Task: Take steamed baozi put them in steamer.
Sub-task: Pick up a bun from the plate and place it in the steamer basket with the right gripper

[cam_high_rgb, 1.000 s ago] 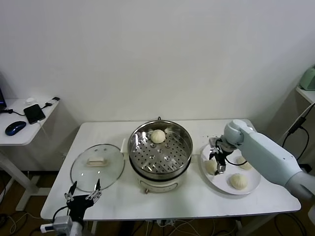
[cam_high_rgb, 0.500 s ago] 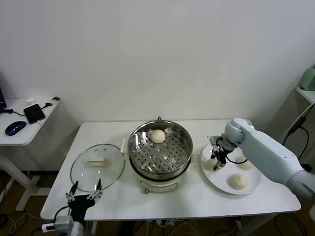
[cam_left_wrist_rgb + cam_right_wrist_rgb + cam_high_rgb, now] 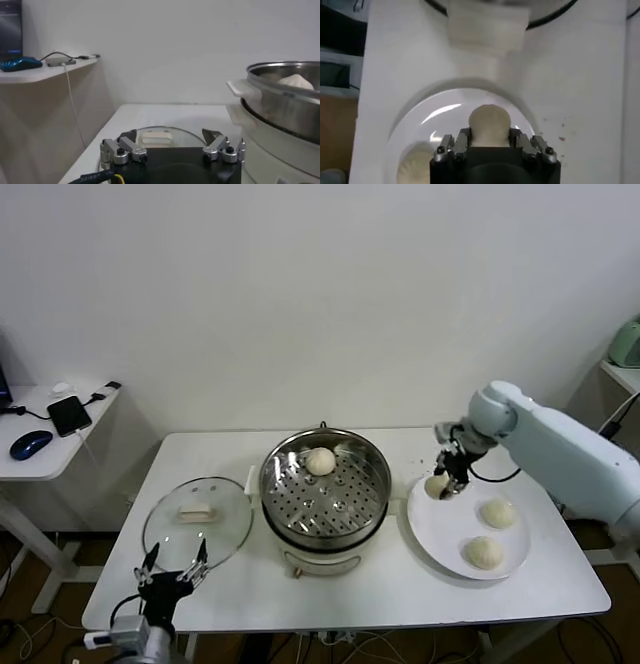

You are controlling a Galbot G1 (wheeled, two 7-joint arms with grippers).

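Note:
My right gripper (image 3: 447, 477) is shut on a cream-white steamed baozi (image 3: 437, 484), holding it just above the near-steamer edge of the white plate (image 3: 445, 529). The right wrist view shows that baozi (image 3: 490, 122) pinched between the fingers of the right gripper (image 3: 490, 135). Two more baozi (image 3: 497, 512) (image 3: 485, 552) lie on the plate. The steel steamer (image 3: 325, 489) stands mid-table with one baozi (image 3: 320, 461) on the far side of its perforated tray. My left gripper (image 3: 170, 569) hangs open at the table's front left edge, holding nothing.
A round glass lid (image 3: 197, 522) with a cream handle lies flat left of the steamer, just beyond the left gripper (image 3: 170, 137). A side table (image 3: 45, 439) at far left carries a phone and a mouse. Bare table runs along the front edge.
The right gripper closed on the baozi at the plate's left side and raised it off the plate, moving slightly back. The left arm stayed put.

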